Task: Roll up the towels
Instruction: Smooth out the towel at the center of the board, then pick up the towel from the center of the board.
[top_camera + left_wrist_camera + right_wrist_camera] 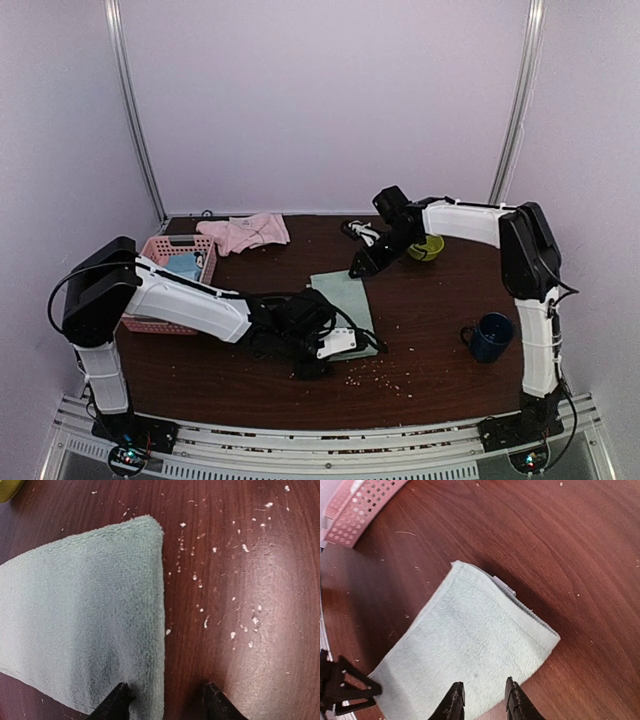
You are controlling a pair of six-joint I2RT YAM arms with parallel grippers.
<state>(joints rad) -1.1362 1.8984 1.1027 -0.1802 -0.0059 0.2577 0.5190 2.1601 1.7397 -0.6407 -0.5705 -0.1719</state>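
The sage green towel [342, 300] lies flat and folded in the middle of the table. It also shows in the left wrist view [90, 610] and the right wrist view [475, 650]. The pale pink towel [245, 232] lies crumpled at the back, beside the basket. My left gripper [340, 347] [167, 702] is open at the green towel's near end, straddling its near edge: one finger over the cloth, one over bare table. My right gripper [362, 265] [484, 700] is open low over the towel's far edge, with nothing between its fingers.
A pink basket [160, 250] [360, 510] holding a blue-grey towel stands at the left. A green bowl [427, 247] sits at the back right, a dark blue mug [490, 337] at the front right. White crumbs [235, 635] are scattered beside the green towel.
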